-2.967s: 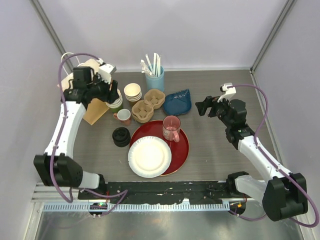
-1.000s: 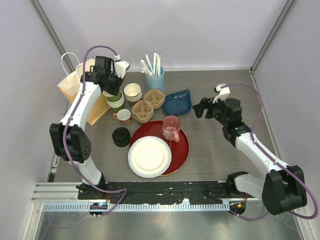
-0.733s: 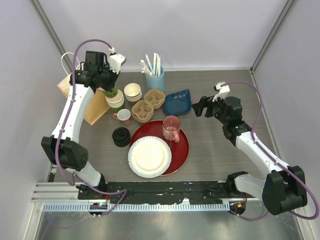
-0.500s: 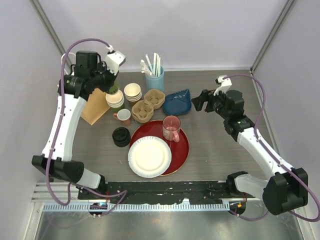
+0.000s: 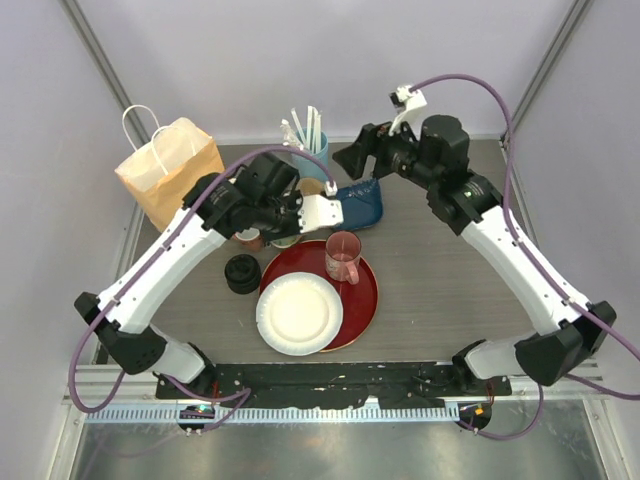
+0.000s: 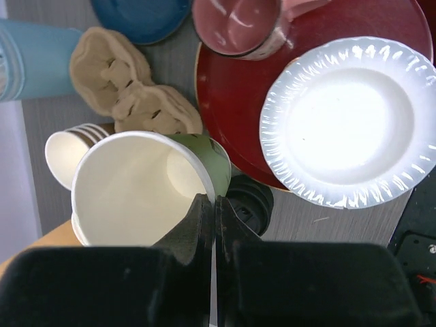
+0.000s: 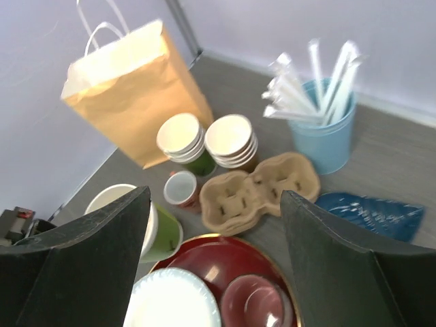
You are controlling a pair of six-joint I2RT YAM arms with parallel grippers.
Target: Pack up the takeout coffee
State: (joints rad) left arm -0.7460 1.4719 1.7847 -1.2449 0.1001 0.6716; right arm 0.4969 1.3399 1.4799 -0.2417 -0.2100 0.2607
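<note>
My left gripper [image 6: 211,199] is shut on the rim of a lidless green paper cup [image 6: 216,162], one finger inside its cream wall and one outside. The cup hangs tilted above a stack of black lids [image 6: 253,199], just left of the red tray. The right wrist view shows the same green cup [image 7: 162,235]. In the top view the left arm hides it. My right gripper [image 5: 350,158] is open and empty, high over the moulded cup carrier [image 7: 262,184]. The takeout coffee is the green cup in my left gripper.
A kraft paper bag [image 5: 170,165] stands back left. Two cup stacks [image 7: 182,139] and a small red cup [image 7: 182,189] sit by the carrier. A blue tub of straws [image 5: 310,150] and a blue dish [image 5: 362,205] are behind. The red tray [image 5: 368,290] holds a white plate [image 5: 298,313] and a pink mug [image 5: 342,258].
The left arm swung from the cup stacks by the bag to the middle, carrying the green cup. The right arm rose and moved left toward the back centre.
</note>
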